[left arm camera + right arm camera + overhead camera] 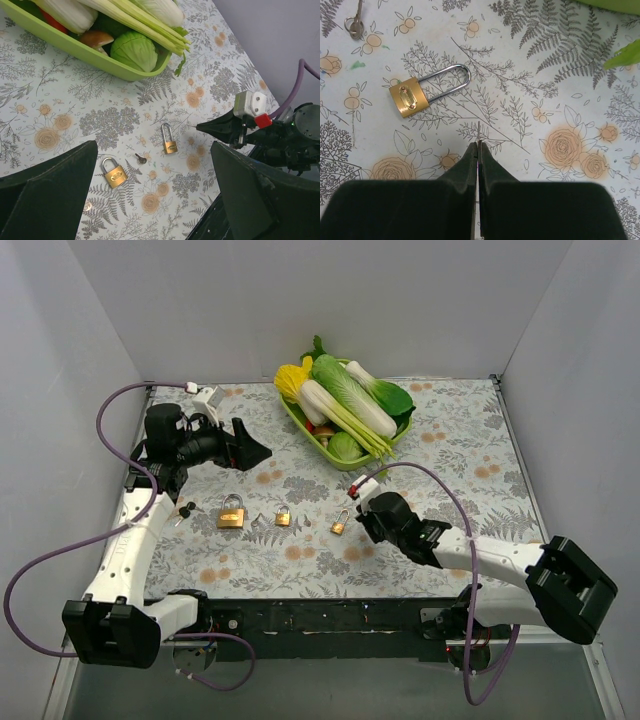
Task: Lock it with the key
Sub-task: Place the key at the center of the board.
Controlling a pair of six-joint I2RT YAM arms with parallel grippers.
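Three brass padlocks lie in a row on the floral cloth: a large one (231,513), a middle one (283,515) and a small long-shackle one (341,523). My right gripper (362,516) sits just right of the small padlock (420,95), low over the cloth. Its jaws (478,146) are shut on a thin key (478,131), seen edge-on and sticking out of the tips. My left gripper (252,452) is open and empty, held high behind the padlocks. Between its fingers (50,185) the left wrist view shows the middle padlock (115,172), a loose key (141,159) and the small padlock (169,140).
A green tray (300,425) of toy vegetables stands at the back centre. More loose keys (185,508) lie left of the large padlock. A key ring (354,25) shows at the top left of the right wrist view. Grey walls enclose the table.
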